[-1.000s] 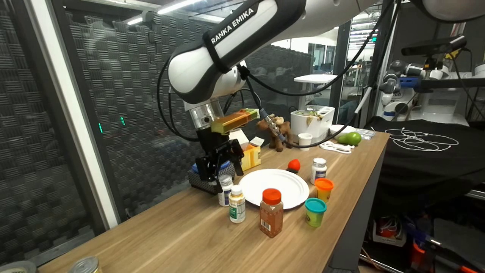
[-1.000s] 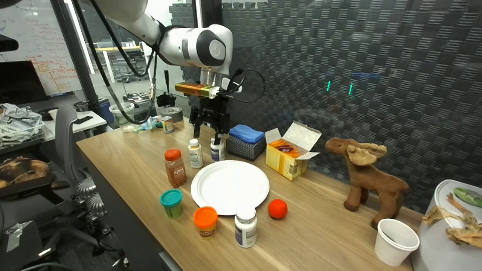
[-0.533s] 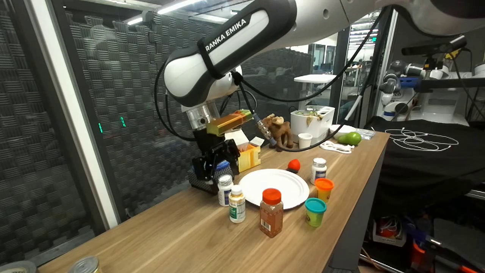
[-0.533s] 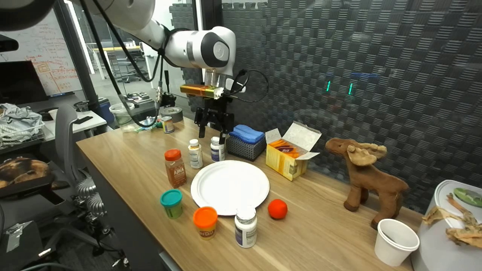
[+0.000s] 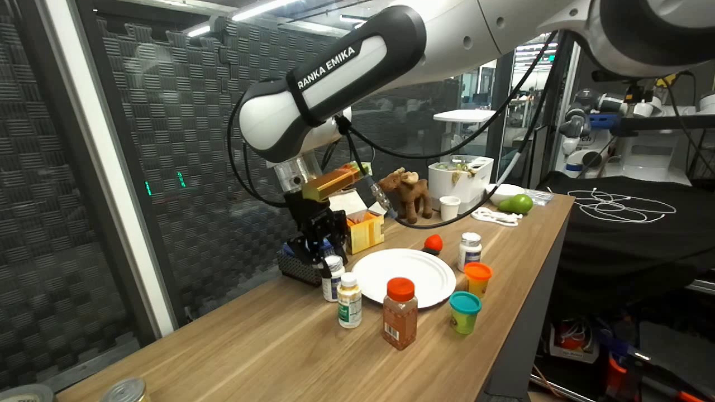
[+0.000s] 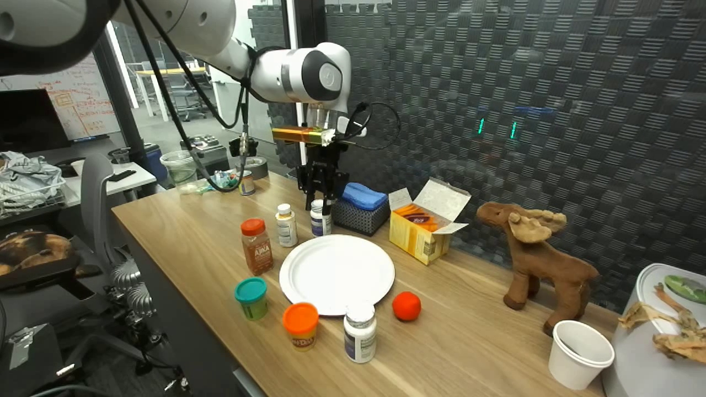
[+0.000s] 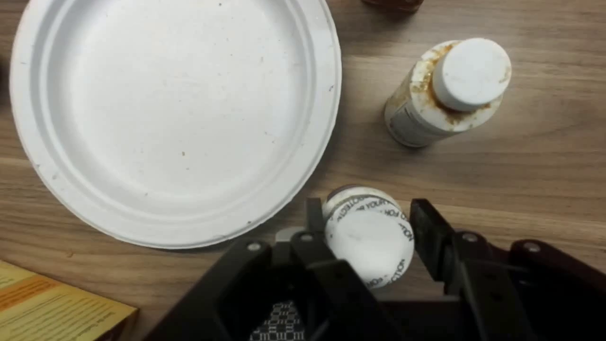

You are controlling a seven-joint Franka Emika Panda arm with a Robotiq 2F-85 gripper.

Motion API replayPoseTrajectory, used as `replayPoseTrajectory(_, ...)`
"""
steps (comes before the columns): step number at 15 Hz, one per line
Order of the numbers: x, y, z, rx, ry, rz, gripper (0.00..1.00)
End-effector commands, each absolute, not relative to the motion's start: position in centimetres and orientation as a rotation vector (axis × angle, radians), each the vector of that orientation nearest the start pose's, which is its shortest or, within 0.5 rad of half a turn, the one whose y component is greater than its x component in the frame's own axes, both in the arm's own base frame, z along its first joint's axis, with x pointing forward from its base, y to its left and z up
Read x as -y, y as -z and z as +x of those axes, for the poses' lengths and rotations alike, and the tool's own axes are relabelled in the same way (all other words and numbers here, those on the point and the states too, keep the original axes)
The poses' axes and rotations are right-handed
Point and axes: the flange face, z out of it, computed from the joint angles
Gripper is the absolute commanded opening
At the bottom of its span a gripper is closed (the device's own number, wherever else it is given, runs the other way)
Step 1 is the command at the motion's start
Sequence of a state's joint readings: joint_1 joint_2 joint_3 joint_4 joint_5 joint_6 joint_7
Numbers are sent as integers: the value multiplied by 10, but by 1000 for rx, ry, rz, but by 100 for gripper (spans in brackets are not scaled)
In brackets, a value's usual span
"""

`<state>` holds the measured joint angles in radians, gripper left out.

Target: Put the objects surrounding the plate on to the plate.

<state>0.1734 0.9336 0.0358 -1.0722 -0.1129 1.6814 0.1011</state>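
Bottle cap [image 7: 370,244] marked "PROTECTION" between the tool's [image 7: 368,212] parted jaws; jar [image 6: 257,252] reads "AJIKA".

Brown plush moose [image 6: 545,264] near white cup [image 6: 576,368], open yellow box [image 6: 415,241] beside mesh basket [image 6: 357,219]

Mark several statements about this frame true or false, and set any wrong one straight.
1. In the wrist view, the fingers stand on either side of a white bottle. True.
2. That bottle lies on its side. False: the white bottle stands upright.
3. The orange-red ball is on the plate. False: the ball rests on the table, beside the plate.
4. The teal-lidded green cup stands beside the plate. True.
5. The yellow box is closed. False: the box is open.
6. The red-capped bottle stands upright. True.
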Motion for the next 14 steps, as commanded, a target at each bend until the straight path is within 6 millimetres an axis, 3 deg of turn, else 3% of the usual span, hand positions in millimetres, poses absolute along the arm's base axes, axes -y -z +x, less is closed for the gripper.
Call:
replayPoseTrajectory(1,-142,-253,730,220,-476,-3248,24)
replayPoseTrajectory(4,-139,-275,726,185,-431,-3238,24)
replayPoseTrajectory(9,-104,-312,721,79,-328,-3208,24)
replayPoseTrajectory(12,-77,-317,717,27,-350,-3219,24)
replayPoseTrajectory(14,-61,-309,713,2,-395,-3232,24)
